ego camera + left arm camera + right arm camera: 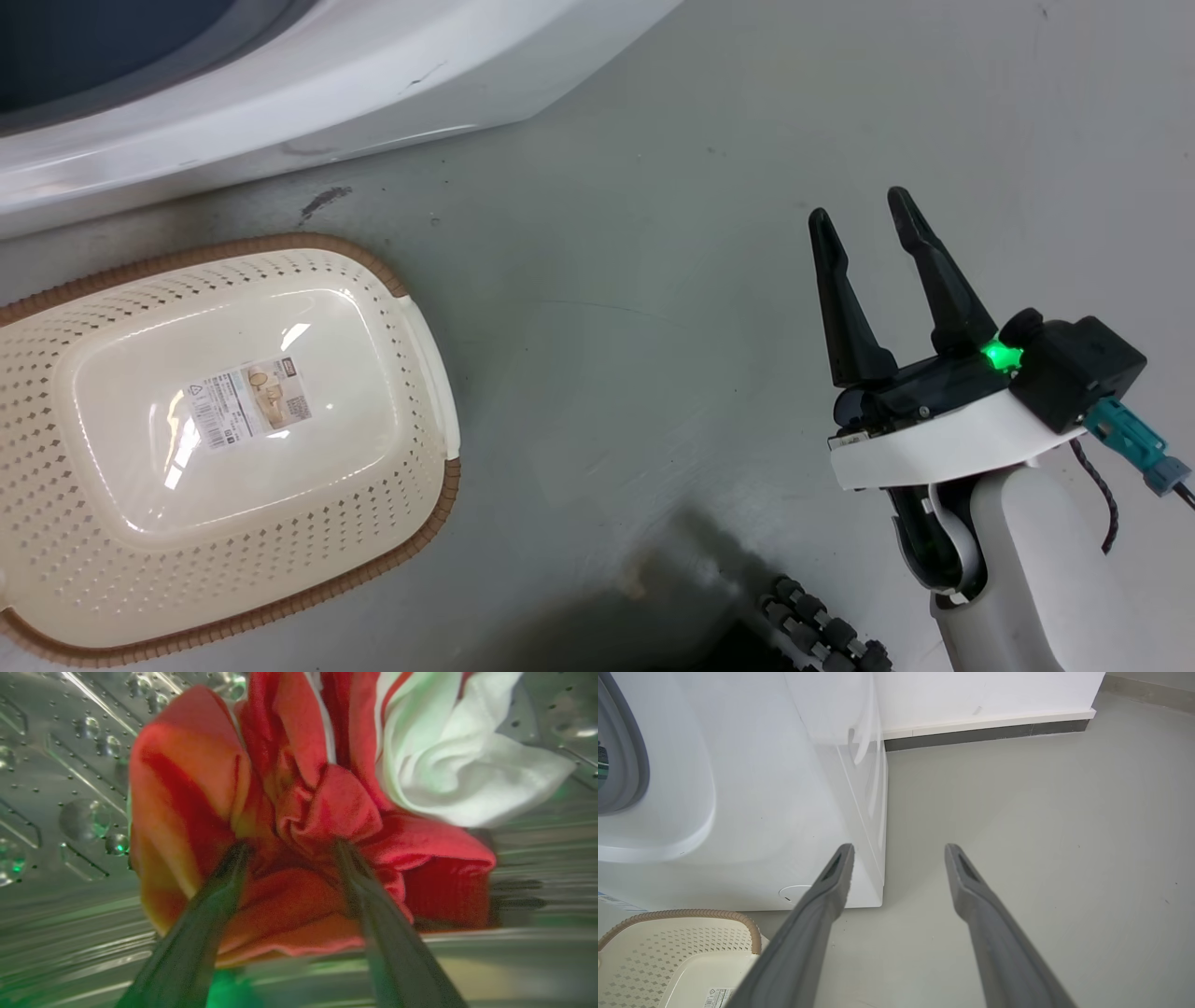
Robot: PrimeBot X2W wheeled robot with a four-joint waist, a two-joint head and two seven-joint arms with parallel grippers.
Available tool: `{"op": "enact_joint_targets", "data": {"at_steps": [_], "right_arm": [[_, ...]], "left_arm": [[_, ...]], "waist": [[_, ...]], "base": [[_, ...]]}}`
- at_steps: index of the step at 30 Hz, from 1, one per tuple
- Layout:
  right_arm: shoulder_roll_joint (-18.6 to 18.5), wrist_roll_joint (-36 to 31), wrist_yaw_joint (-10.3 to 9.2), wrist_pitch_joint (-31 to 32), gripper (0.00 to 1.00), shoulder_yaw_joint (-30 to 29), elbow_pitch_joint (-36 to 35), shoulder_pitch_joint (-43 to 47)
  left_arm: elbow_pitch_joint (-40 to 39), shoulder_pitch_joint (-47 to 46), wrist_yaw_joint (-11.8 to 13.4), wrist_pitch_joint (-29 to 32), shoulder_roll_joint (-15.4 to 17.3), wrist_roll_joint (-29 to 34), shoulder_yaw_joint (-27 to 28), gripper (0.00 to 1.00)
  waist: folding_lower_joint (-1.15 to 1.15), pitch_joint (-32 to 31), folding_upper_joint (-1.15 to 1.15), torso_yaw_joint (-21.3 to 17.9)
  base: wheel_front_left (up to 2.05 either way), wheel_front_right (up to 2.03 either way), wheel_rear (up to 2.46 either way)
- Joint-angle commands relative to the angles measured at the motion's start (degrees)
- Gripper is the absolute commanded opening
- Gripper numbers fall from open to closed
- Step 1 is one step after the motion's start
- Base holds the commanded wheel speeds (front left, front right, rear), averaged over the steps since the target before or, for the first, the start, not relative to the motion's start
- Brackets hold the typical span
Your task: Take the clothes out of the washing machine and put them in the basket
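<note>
We see grey floor (653, 233) filling the right of the head view, a dark scuff (324, 199) upper left; the right wrist view shows a white wall (985, 690) and dark skirting (985, 735) along its top.

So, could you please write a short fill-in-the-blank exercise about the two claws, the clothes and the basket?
1. The left claw reaches into clothes that are red and ___.
2. The right claw is ___ and holds nothing.
3. The basket is cream-white with a ___ rim.

Missing words: white; open; brown.
</note>
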Motion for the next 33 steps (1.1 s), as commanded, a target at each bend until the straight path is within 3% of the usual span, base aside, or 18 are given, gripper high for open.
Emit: {"op": "enact_joint_targets", "data": {"at_steps": [1,2,9,17,25,33], "right_arm": [[0.14,0.41,-0.04,-0.22,1.00,0.13,0.16,-0.81],[0.14,0.68,-0.04,-0.22,1.00,0.27,0.30,-0.82],[0.14,1.32,-0.04,-0.22,1.00,0.38,1.23,-1.66],[0.13,-0.09,-0.04,-0.22,1.00,-0.61,2.64,-1.14],[0.10,-2.78,-0.04,-0.21,1.00,-2.56,5.18,2.72],[0.09,-5.67,-0.04,-0.19,1.00,-4.03,7.31,8.54]], "left_arm": [[0.58,2.50,0.23,1.04,0.43,-0.06,-0.15,0.30],[-0.41,2.97,0.64,1.62,0.59,-0.15,-0.02,0.00],[-10.37,5.81,3.33,-1.56,1.31,-0.64,0.10,0.00],[-17.28,11.24,6.86,-14.51,-0.13,-2.56,0.95,0.00],[-14.97,20.39,8.63,-30.92,-5.09,-8.30,3.14,0.00],[-11.03,31.60,7.41,-44.18,-10.44,-14.56,5.52,0.00]], "waist": [[0.00,0.06,0.00,-0.11],[0.00,0.11,0.00,-0.21],[0.00,-0.59,0.00,0.01],[0.00,-5.14,0.00,2.08],[0.00,-15.81,0.00,5.23],[0.00,-27.73,0.00,9.16]], "base": [[0.00,0.00,0.00],[0.00,0.00,0.00],[0.00,0.00,0.00],[0.00,0.00,0.00],[0.00,0.00,0.00],[0.00,0.00,0.00]]}}
